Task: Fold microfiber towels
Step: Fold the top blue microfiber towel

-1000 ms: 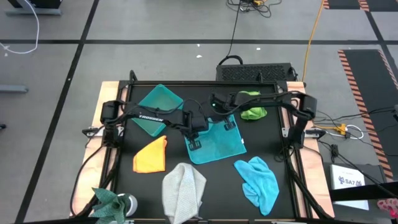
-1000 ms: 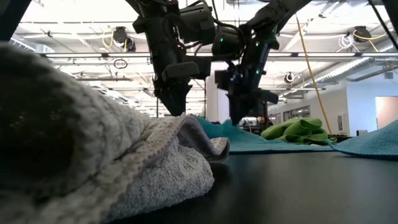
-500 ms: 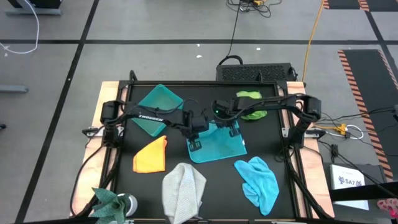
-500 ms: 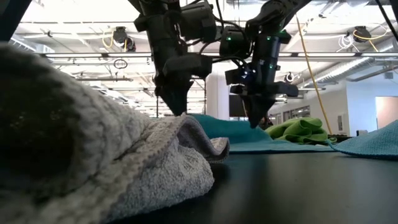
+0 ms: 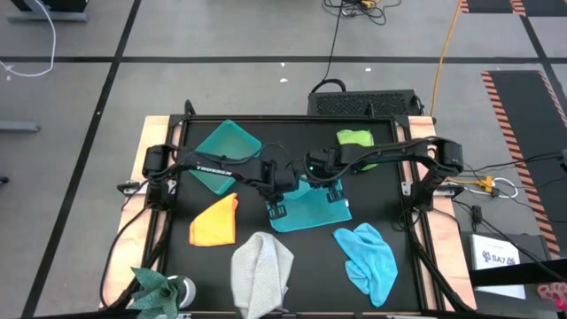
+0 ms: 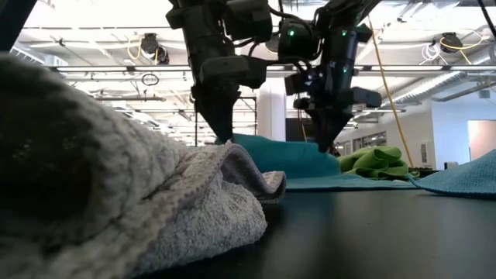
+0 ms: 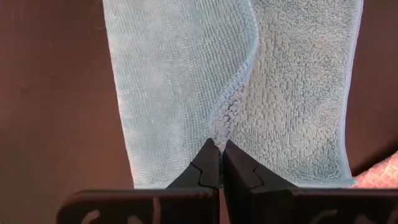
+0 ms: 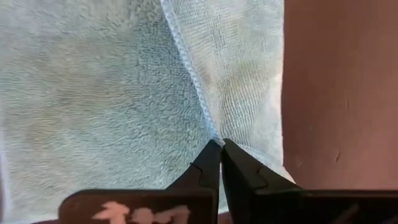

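Here the left hand (image 5: 276, 207) and right hand (image 5: 334, 195) each pinch the teal towel's (image 5: 310, 213) folded-over edge above the worktop (image 5: 310, 252).

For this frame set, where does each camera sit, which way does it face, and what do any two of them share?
High view: overhead, looking straight down; both arms meet over the teal towel.
Low view: table height, looking level; grey towel close, left gripper and right gripper pointing down.
Left wrist view: behind its shut fingers pinching a towel edge.
Right wrist view: the same, fingers on another part of that edge.
Shared: all four show the teal towel.
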